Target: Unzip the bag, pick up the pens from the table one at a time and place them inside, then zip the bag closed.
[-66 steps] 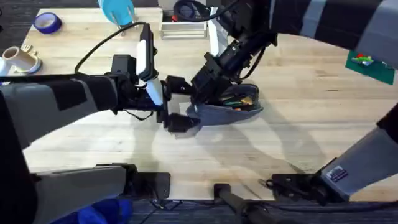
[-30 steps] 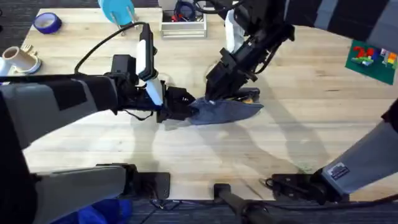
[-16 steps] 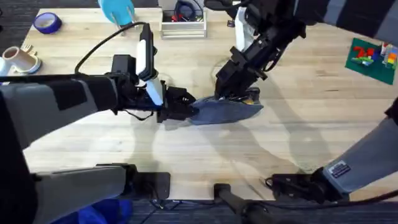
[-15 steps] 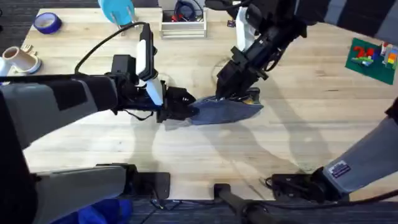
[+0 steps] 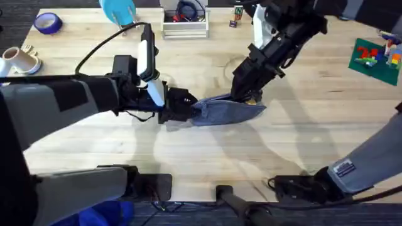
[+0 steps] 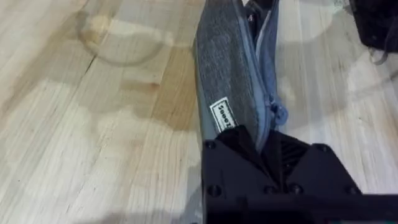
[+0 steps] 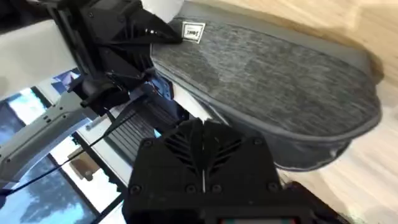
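1. The left tool (image 5: 186,108) is clamped on the left end of the bag (image 5: 227,111), fingers (image 6: 233,149) pinching the fabric by its white label (image 6: 223,116).
2. The right tool (image 5: 242,93) sits at the bag's top edge, fingers together.
3. The bag lies mid-desk (image 5: 207,157), between both arms.

Bag (image 5: 227,112) is the landmark, mid table (image 5: 207,157). Left end effector (image 5: 182,107) blocks its left end, clamped on the fabric; right end effector (image 5: 242,94) crowds the far right edge from above. Near side of bag: bare wood, open approach. Far-left corner: tape roll (image 5: 47,23), clutter.
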Available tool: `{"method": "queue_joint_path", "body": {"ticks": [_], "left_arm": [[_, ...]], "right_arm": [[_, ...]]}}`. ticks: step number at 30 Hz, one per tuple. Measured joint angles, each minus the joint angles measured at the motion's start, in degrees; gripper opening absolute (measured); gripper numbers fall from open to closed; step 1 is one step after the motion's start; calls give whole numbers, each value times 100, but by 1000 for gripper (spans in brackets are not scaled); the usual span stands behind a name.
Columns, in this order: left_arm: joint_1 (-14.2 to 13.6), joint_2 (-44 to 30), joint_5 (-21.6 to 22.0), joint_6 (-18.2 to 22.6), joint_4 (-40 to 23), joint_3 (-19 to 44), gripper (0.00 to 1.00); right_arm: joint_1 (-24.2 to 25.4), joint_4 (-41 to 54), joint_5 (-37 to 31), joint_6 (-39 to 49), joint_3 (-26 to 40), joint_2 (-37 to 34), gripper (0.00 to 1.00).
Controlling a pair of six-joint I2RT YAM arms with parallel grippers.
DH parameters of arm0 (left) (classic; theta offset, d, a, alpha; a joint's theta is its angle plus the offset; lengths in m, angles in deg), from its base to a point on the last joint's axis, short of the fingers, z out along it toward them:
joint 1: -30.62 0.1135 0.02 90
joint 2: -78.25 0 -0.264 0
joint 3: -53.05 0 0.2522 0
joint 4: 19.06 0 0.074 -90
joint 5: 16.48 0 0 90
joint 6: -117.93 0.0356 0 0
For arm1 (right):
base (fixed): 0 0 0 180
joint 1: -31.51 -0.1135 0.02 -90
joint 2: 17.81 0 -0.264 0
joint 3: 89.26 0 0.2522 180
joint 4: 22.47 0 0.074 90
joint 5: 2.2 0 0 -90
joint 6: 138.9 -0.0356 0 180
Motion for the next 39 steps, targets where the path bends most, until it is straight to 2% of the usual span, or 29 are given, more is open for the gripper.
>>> {"method": "queue_joint_path", "body": {"ticks": [10,19,29,39], "left_arm": [[0,1,0,-1,0,0,43],[1,1,2,-1,0,0,43],[1,1,0,-1,0,-1,43],[1,1,0,-1,0,-2,43]], "right_arm": [[300,220,-149,240,0,0,34],[609,288,-582,332,0,0,34],[557,283,-683,442,0,7,34],[637,459,-1374,473,0,39,34]]}}
